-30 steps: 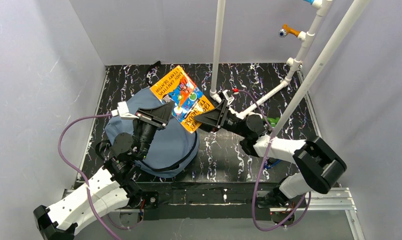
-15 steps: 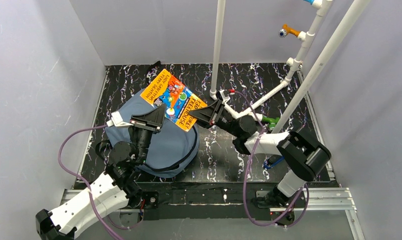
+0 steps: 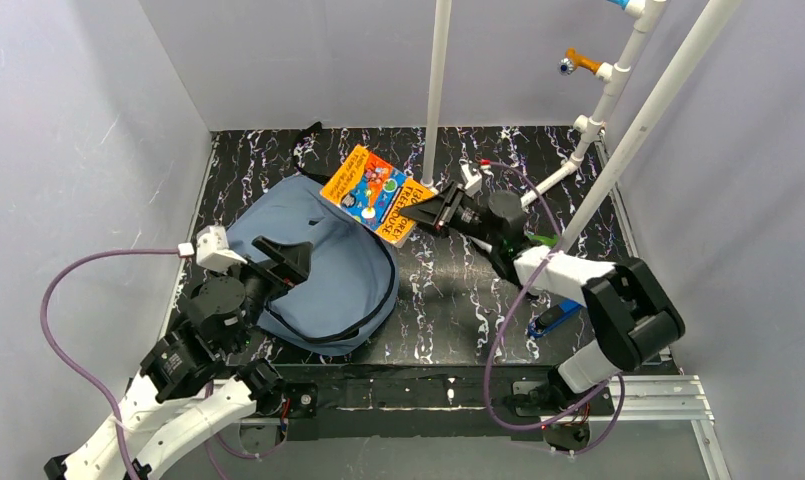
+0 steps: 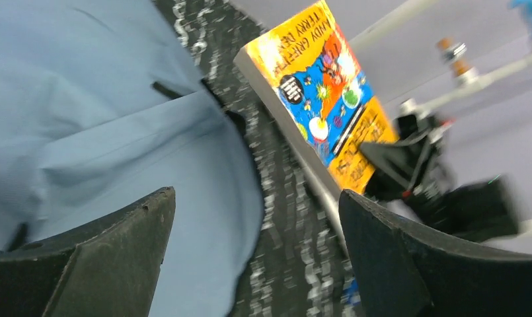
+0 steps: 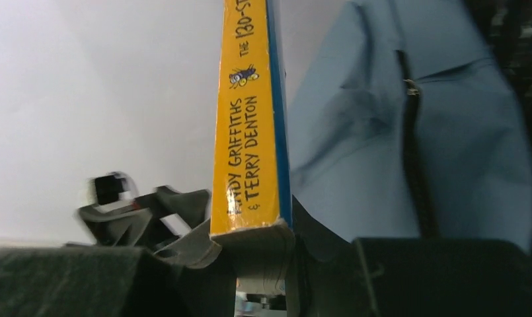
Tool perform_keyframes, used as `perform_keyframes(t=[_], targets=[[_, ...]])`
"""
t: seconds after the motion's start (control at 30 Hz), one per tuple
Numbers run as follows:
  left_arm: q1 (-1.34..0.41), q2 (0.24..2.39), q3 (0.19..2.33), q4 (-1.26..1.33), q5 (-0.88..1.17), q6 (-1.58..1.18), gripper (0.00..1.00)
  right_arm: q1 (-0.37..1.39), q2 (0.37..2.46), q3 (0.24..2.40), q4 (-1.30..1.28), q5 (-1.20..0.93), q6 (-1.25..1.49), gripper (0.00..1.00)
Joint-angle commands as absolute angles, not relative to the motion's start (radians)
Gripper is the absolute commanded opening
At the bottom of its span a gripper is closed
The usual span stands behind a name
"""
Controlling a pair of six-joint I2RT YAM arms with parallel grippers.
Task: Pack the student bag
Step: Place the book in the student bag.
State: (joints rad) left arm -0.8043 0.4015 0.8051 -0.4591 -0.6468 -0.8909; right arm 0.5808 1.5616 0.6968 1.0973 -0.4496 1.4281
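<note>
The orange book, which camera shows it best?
The top external view: the whole orange book shows, cover up, held at one edge by the right gripper. The left wrist view shows its cover tilted; the right wrist view shows only its spine.

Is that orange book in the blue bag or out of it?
Out. The right gripper holds the orange book by one end, beside the far edge of the blue bag; none of it sits inside.

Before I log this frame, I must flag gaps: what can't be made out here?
Student bag opening, open or zipped: too small in the top view, blurred in the left wrist view.
Book title: cut off by the right wrist view's top edge.
Blue object: top view, partly behind the right arm, too small.
</note>
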Motion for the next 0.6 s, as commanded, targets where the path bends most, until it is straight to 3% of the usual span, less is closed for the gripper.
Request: perform_keyframes(t=[0.0,0.17,0.3,0.37,0.57], targets=[[-0.807,0.487,0.886,-0.694,-0.573,-0.633,0.92,0.589,1.41,0.943,0.304,-0.489,0.852,0.01],[-0.806,0.71,1.002,-0.682,-0.278,-0.355,0.85,0.589,1.289,1.11,-0.19,-0.179,0.495,0.01],[-0.817,0.945,1.098,-0.738,-0.015,-0.243,0.76,0.588,1.234,1.189,-0.405,0.004,0.346,0.01],[-0.876,1.041,1.148,-0.783,-0.062,-0.237,0.76,0.588,1.205,1.197,-0.469,0.083,0.31,0.01],[-1.185,1.264,1.163,-0.793,-0.535,-0.147,0.92,0.588,1.107,1.13,-0.497,0.109,0.297,0.01]])
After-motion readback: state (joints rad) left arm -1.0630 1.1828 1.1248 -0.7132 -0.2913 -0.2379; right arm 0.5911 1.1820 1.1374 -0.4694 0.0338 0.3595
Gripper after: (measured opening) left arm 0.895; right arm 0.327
